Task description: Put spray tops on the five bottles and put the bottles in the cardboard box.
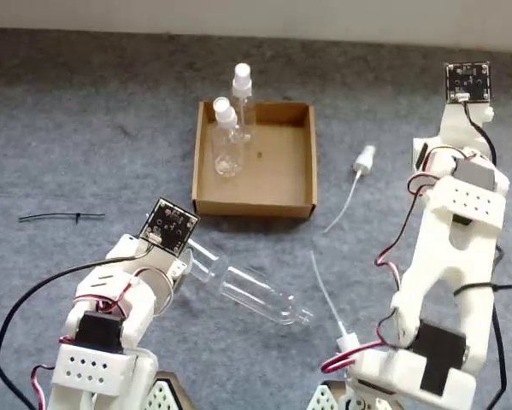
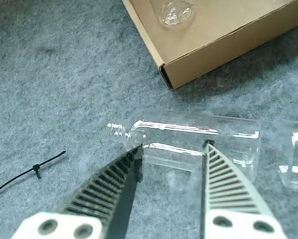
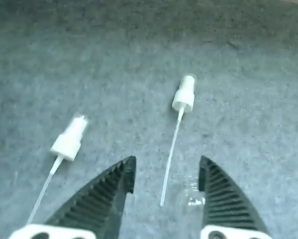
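A clear uncapped bottle [image 2: 188,137] lies on the grey carpet, neck pointing away from a second clear bottle [image 2: 295,159] beside it. My left gripper [image 2: 172,148] is open, its fingertips at the first bottle's near side, spread along its length. In the high view both bottles [image 1: 251,286] lie just ahead of the left arm [image 1: 119,307]. The cardboard box [image 1: 285,201] has two capped bottles [image 1: 227,141] standing at its far left corner. My right gripper [image 3: 166,162] hangs open above the carpet, over the tube of one spray top [image 3: 183,97]; another spray top [image 3: 69,139] lies beside it.
A black cable tie [image 1: 63,216] lies on the carpet left of the box. Loose spray tops lie right of the box [image 1: 364,160] and near the right arm's base [image 1: 345,342]. The right arm [image 1: 461,196] stretches along the right side.
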### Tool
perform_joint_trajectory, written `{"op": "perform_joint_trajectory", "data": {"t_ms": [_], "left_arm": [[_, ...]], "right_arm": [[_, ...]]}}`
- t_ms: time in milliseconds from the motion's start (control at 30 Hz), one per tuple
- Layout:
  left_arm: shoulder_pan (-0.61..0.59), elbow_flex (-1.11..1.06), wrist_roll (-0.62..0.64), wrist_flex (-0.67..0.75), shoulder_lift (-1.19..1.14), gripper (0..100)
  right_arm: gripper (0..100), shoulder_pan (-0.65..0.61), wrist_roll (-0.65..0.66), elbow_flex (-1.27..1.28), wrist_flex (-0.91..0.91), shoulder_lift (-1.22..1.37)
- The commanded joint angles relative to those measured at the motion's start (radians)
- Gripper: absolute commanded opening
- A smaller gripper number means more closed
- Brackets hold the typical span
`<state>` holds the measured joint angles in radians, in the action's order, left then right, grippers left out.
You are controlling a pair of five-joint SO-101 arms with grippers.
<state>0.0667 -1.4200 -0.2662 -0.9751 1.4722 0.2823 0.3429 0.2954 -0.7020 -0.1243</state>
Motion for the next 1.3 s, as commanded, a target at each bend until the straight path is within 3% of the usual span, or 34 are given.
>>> {"op": "perform_joint_trajectory", "data": {"t_ms": [0,567,733,967,1100,1200,1267], "left_arm": [[0.016,0.007,0.005,0.028,0.008,18],[0.016,-0.005,0.005,0.034,0.008,18],[0.016,-0.005,0.005,0.034,0.008,18],[0.016,-0.005,0.005,0.034,0.008,18],[0.016,-0.005,0.005,0.034,0.008,18],[0.016,-0.005,0.005,0.034,0.008,18],[0.016,-0.005,0.005,0.034,0.008,18]], "right_arm": [[23.8,0.025,-0.049,-0.093,0.082,0.137],[23.8,0.031,-0.063,-1.271,-0.065,1.156],[23.8,0.042,-0.153,-1.581,-0.061,1.385],[23.6,0.042,-0.16,-1.972,-0.065,1.646],[12.2,0.05,-0.158,-2.089,-0.082,1.713],[1.9,0.058,-0.158,-2.094,-0.209,1.699],[0.3,0.062,-0.158,-2.094,-0.323,1.661]]}}
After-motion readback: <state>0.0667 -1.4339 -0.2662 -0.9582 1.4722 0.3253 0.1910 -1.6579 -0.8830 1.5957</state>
